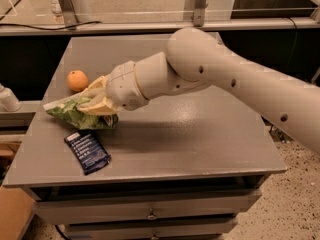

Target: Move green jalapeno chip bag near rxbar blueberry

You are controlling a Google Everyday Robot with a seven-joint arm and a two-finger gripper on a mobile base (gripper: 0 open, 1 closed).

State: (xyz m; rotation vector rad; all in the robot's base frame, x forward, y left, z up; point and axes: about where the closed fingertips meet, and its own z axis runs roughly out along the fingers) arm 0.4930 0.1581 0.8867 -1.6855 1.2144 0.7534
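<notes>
The green jalapeno chip bag (75, 115) is crumpled shiny green foil with a white edge strip, at the left part of the grey table (190, 134). My gripper (94, 103) is opening at the bag's top, its pale fingers (102, 105) wrapped over the foil. The bag's lower edge is at the table surface or just above it. The rxbar blueberry (87, 152), a dark navy wrapper with white text, lies flat just below and in front of the bag, a small gap apart.
A round orange fruit (77, 80) sits behind the bag near the table's left edge. My arm (215, 74) reaches in from the right across the table's middle. Drawers (150, 215) are under the front edge. A cardboard box (12, 216) stands at lower left.
</notes>
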